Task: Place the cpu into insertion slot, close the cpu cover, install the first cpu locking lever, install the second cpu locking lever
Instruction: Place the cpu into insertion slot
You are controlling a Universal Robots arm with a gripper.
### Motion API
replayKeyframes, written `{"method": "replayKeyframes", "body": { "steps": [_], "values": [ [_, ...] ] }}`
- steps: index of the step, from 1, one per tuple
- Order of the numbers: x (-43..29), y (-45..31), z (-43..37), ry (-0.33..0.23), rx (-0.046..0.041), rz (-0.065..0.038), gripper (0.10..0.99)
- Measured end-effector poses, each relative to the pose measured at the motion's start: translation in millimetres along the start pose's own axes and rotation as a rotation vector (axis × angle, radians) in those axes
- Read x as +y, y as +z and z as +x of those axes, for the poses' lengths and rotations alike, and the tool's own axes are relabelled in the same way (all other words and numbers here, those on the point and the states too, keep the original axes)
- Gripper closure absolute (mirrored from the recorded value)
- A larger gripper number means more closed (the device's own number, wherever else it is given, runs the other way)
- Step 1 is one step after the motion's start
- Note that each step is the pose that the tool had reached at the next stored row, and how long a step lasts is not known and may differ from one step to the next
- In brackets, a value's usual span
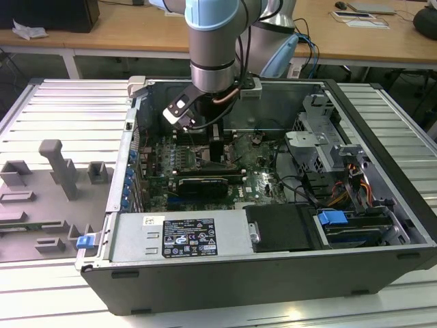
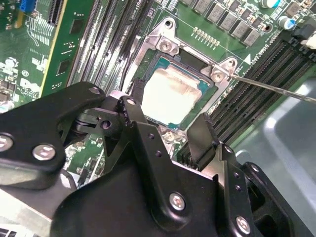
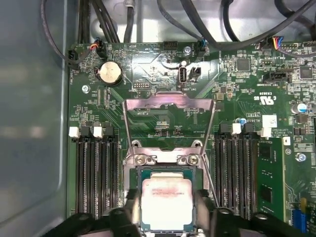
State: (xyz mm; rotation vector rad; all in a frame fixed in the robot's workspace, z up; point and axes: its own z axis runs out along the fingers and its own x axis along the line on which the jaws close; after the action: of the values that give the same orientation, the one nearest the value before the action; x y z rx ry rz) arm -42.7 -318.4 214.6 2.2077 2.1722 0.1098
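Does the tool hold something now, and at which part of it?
The tool holds nothing yet; its fingers are open around the cpu, with the cpu sitting in the open socket.

I'm looking at a bench of ribbed grey metal [image 1: 61, 102], its long slats catching a soft, even light. A cluster of grey plastic holders [image 1: 58, 167] stands on it toward the exterior view's left. Behind the bench runs a row of pale wooden desks [image 1: 136, 31] on white legs [image 1: 70, 65], with shadow beneath them. A black box [image 1: 48, 14] and a crumpled white scrap [image 1: 27, 29] sit on one desk, and papers [image 1: 365, 20] lie on another toward the exterior view's right.
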Motion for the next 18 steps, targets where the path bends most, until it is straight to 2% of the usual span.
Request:
{"method": "replayKeyframes", "body": {
  "steps": [1,2,4,8,18],
  "values": [
    [0.1,-1.2,0.0,0.000,-0.0001,0.000,0.545],
    [0.2,-2.4,0.0,0.000,0.0000,0.000,0.729],
    [0.3,-3.2,0.1,0.000,-0.0001,0.000,0.729],
    [0.4,-4.2,0.1,0.000,-0.0012,0.000,0.973],
    [0.6,-6.7,0.1,0.000,-0.0013,0.000,0.980]
  ]
}}
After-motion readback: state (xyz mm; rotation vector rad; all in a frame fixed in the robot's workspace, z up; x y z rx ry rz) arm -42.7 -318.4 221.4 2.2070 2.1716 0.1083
